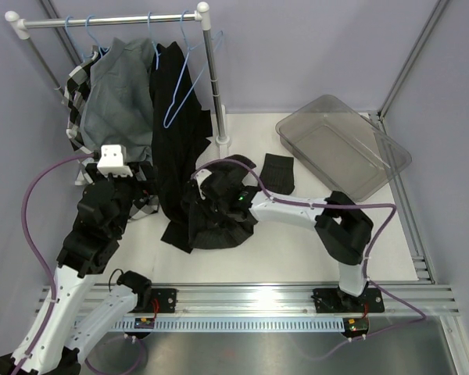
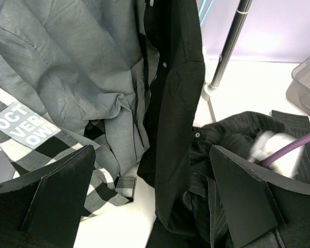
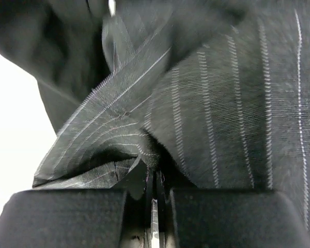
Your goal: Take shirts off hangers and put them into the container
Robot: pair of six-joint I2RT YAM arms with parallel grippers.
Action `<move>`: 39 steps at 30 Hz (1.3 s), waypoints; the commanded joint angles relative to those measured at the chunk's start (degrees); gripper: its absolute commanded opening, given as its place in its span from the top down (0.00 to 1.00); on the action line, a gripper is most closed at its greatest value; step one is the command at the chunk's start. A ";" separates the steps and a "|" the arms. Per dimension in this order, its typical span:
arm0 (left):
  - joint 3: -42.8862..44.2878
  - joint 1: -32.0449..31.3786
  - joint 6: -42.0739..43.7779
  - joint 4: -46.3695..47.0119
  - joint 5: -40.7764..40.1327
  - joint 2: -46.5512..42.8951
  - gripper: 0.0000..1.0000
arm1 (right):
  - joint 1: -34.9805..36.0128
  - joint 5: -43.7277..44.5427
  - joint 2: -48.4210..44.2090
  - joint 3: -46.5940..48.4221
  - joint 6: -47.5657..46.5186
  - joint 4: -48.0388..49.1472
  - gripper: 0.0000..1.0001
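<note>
The heaped shirt lies on the desk just left of its middle, off any hanger. The right arm reaches across to it, and the wrist view shows the right jaws clenched on a pinstriped fold of that shirt. The black hung shirt is on the rack at the far left corner, with a blue hanger across its front. Its hem drops to the heap, and I cannot tell where 1 ends and the other starts. The left jaws are released, spread wide and grasping nothing, high by the checked shirt near the left edge.

The step in hand looks like moving one of at least four shirts. The grip seems made but the lift has not begun. Next, the right jaws open and let go of the fold, then close again. The shirt then has to swing to the container at the far right corner, clear its near rim, and be released inside. The hung shirt's hem may drag along.
</note>
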 commanded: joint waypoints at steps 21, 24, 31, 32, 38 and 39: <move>-0.82 0.15 0.22 3.48 -1.89 -0.66 0.01 | 0.78 5.99 -18.22 3.24 2.30 -14.82 0.01; -0.74 0.15 0.13 3.48 -1.62 -0.31 0.01 | 0.78 9.70 -18.06 1.20 2.30 -14.81 0.00; -0.91 0.15 0.22 3.48 -1.62 -0.04 0.01 | -1.32 10.00 -12.45 -2.59 -0.86 -5.95 0.01; -0.83 0.15 0.22 3.56 -1.71 0.05 0.01 | -1.33 9.37 -11.38 -2.50 -1.12 -5.06 0.01; -0.91 0.15 0.39 3.56 -1.71 0.31 0.01 | -0.98 -0.38 -1.98 0.13 -2.54 -0.32 0.00; -0.91 0.15 0.39 3.48 -1.71 0.40 0.01 | -0.63 -0.30 0.12 0.75 -2.27 0.21 0.01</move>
